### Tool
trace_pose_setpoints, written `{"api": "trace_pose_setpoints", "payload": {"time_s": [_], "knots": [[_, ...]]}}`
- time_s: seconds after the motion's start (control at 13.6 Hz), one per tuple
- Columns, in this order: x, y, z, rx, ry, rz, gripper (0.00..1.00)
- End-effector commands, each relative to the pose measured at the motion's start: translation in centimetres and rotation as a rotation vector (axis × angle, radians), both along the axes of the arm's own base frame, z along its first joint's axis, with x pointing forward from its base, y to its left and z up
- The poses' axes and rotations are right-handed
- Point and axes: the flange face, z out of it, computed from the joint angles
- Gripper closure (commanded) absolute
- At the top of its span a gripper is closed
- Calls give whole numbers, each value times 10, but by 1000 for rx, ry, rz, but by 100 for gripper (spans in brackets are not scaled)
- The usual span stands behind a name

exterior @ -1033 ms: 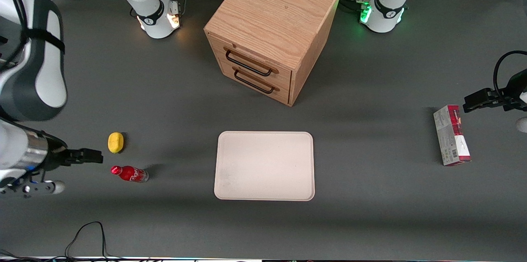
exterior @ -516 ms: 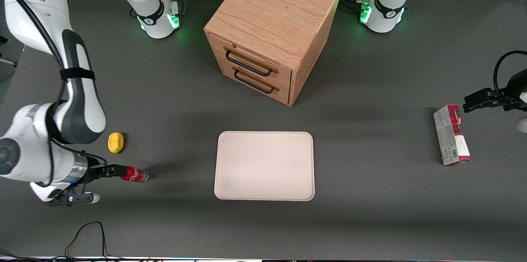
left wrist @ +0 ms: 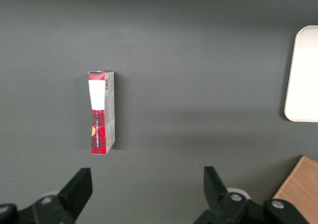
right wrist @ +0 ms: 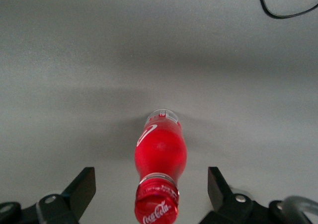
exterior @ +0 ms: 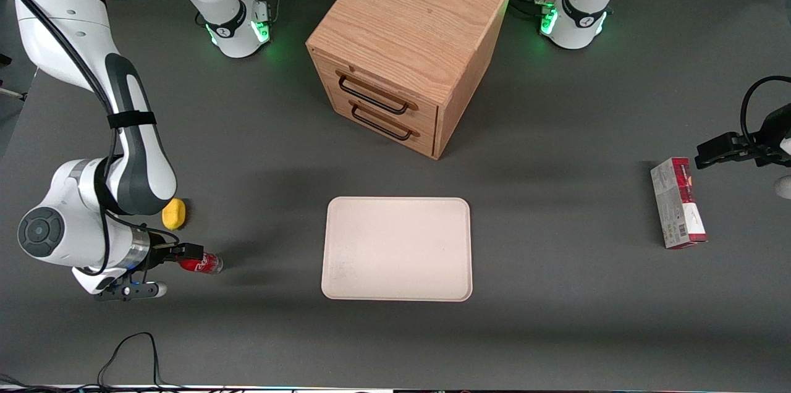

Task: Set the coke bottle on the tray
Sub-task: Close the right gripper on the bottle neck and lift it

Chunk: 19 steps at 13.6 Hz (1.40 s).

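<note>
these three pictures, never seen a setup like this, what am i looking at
Two white robot arms stand at a grey table. One picture looks down from the front; the other two come from cameras on the arms' wrists. The working arm's pincer is low over the coke bottle, open, one finger on each side, nothing gripped yet. The bottle stands upright, cap toward the pincer. Beside it is a yellow lump. A cream tray sits mid-table, nearer the front camera than a wooden drawer box. A red carton lies toward the parked arm's end.
</note>
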Motion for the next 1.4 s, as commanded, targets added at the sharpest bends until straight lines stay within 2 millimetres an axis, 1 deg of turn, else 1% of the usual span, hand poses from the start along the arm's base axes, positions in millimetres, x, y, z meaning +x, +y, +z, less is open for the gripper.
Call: {"api": "trace_pose_setpoints", "payload": {"time_s": [0.0, 0.07, 0.15, 0.22, 0.3, 0.37, 0.44, 0.52, 0.66, 0.74, 0.81, 0.89, 1.03, 1.11, 1.25, 1.33], "knots": [[-10, -1, 10, 19, -16, 5, 0], [-9, -1, 11, 19, -17, 5, 20], [-9, -1, 11, 19, -17, 8, 51], [-9, -2, 12, 20, -19, 24, 70], [-9, -3, 12, 20, -21, 28, 78], [-9, -5, 12, 20, -21, 25, 81], [-9, -5, 12, 20, -21, 25, 88], [-9, -5, 12, 20, -21, 26, 90], [-8, -5, 14, 20, -22, 26, 91], [-8, -4, 17, 20, -25, 26, 91], [-3, -2, 35, 20, -51, 29, 91], [-5, 0, 58, 20, -41, 32, 91], [-3, -1, 124, 15, -19, 38, 91], [-6, -4, 156, 13, 5, 36, 91], [-17, -6, 212, 10, 36, 36, 91], [-27, -5, 242, 8, 42, 37, 91]]}}
